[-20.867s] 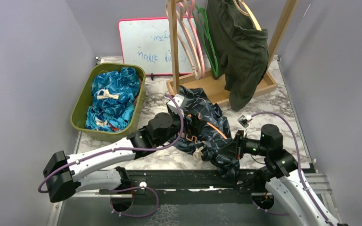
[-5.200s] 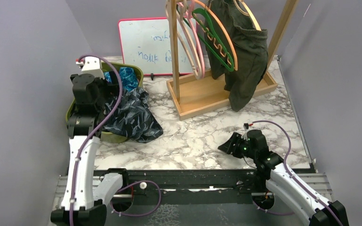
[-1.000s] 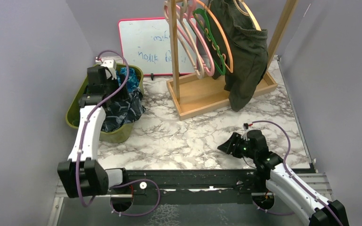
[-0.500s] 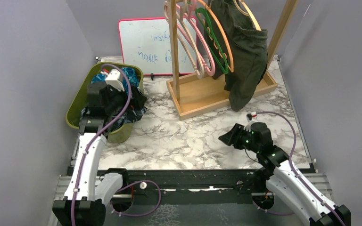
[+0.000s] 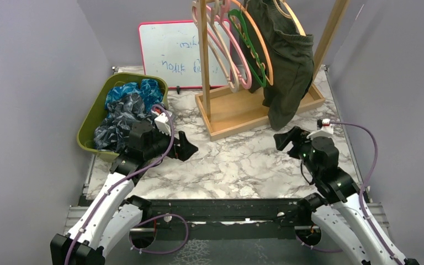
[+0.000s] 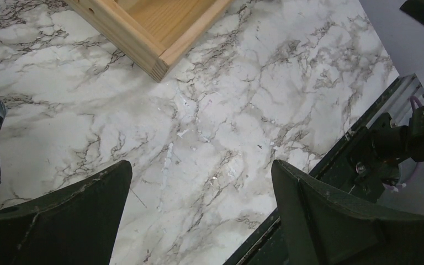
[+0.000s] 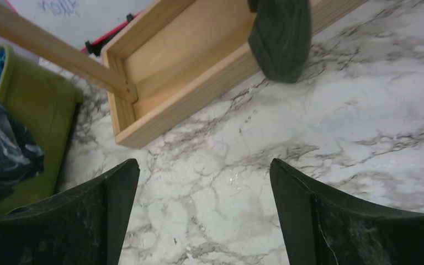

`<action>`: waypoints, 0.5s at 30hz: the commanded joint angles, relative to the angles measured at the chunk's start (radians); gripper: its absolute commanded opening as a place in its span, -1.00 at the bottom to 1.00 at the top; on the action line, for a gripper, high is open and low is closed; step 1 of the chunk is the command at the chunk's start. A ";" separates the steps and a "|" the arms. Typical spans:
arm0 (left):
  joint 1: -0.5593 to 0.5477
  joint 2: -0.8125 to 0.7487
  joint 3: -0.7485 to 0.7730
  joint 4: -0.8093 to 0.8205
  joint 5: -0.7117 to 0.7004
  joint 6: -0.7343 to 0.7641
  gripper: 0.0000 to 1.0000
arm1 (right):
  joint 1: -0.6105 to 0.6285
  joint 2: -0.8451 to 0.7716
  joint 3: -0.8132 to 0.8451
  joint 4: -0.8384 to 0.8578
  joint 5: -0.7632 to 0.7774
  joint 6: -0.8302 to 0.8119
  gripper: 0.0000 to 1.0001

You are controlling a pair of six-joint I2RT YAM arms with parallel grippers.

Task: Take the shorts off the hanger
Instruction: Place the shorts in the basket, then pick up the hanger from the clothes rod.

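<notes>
Left gripper (image 5: 185, 149) and right gripper (image 5: 285, 138) gape empty. Far left, the green bin (image 5: 90, 119) holds two pairs: navy leaf-print shorts (image 5: 118, 117) and blue shorts (image 5: 143, 88). One pair, the olive shorts (image 5: 287, 61), hangs on the far wooden rack (image 5: 203, 55).

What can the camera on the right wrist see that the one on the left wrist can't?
Only the right wrist view shows the olive shorts hanging down and the green bin. Only the left wrist view shows the black rail along the table's edge. Both show the marble table, the wooden rack base and a bit of the navy shorts. Each also shows its own open, empty fingers: the right gripper and the left gripper.
</notes>
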 commanded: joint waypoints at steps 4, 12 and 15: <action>-0.010 -0.057 -0.052 0.066 0.018 0.016 0.98 | 0.002 0.156 0.177 -0.059 0.195 -0.057 0.86; -0.012 -0.118 -0.053 0.028 -0.087 0.018 0.98 | -0.053 0.314 0.411 -0.065 0.207 -0.108 0.89; -0.011 -0.157 -0.057 0.018 -0.127 0.018 0.98 | -0.172 0.369 0.471 -0.067 0.113 -0.152 0.90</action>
